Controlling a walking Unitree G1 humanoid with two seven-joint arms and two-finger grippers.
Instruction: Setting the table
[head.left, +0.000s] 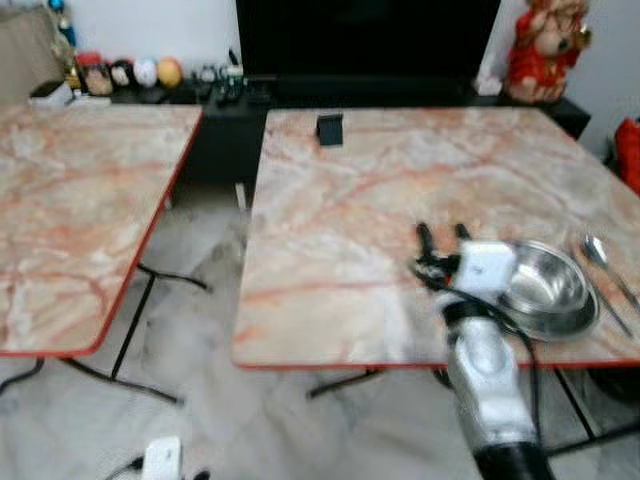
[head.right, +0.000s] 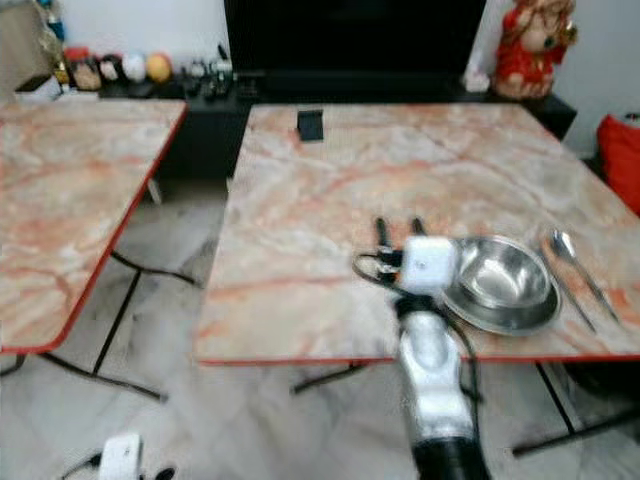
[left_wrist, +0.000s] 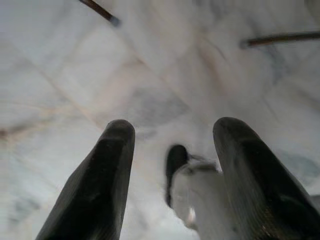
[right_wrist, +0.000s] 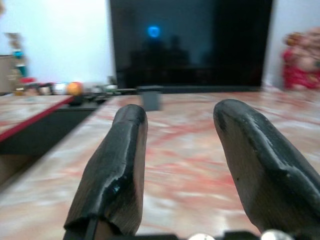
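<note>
Right gripper (head.left: 441, 233) hovered over the marble table (head.left: 340, 200), its fingers apart and holding nothing.

A steel bowl (head.left: 545, 288) sat just beside it on the robot's right, near the table's front edge, with a spoon (head.left: 603, 262) lying beyond the bowl. The left gripper (left_wrist: 172, 150) hung open above the pale tiled floor (left_wrist: 100, 65). A small dark object (head.left: 329, 129) stood at the table's far edge.

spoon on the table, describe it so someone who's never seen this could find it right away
Of the two marble-patterned tables, take the right-hand table, in front of the dark screen. Near the middle of its front edge sits a steel bowl, with the right gripper just to its left. The spoon lies flat on the bowl's other side: slim and shiny, well in from the table's right edge.
</note>
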